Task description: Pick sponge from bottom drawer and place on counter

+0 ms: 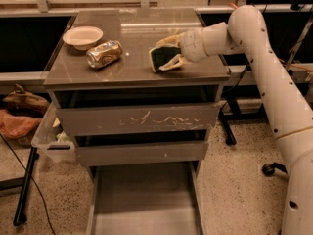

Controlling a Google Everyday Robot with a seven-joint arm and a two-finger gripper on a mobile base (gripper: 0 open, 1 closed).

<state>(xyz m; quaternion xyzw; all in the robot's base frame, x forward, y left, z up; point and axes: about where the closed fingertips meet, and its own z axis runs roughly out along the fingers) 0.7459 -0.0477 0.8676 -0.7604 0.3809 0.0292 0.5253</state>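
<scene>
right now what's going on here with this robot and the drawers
The robot's arm reaches in from the right, and its gripper is opening around the sponge, low over the right part of the counter. The sponge looks to be touching the top, or nearly so. The bottom drawer stands pulled out below. A crushed can and a pale bowl sit on the counter's left part.

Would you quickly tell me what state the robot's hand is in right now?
Hand: opening around the sponge, low over the right side of the counter.
</scene>
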